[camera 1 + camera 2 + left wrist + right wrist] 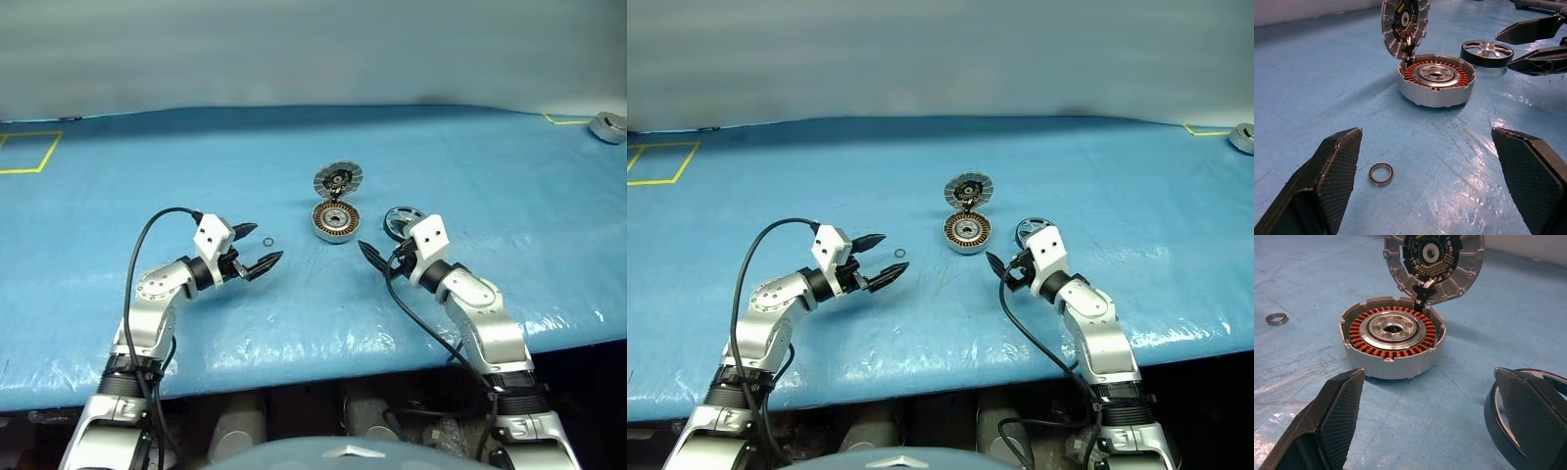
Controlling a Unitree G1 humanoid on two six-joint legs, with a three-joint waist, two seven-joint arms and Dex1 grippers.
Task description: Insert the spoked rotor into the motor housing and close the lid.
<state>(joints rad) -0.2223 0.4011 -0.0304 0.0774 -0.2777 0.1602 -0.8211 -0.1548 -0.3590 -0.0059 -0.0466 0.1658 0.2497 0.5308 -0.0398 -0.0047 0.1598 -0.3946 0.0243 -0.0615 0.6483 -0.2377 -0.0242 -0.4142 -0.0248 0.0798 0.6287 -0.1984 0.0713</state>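
Spoked rotor (403,220) lies flat on the blue counter (509,186), just beside and partly behind the right end effector (377,257), not yet picked. Motor housing (335,220) sits ahead of and between both end effectors, copper windings exposed, lid (338,180) hinged up at its far edge, standing open. Step in hand looks like the start: rotor pickup. Next move likely calls for the right end effector to swing outward over the rotor, grip its rim, then carry it level onto the housing's centre. Small loose ring (267,242) lies just past the left end effector (257,250). Both end effectors spread wide, empty, hovering low over the counter, angled inward toward the housing.
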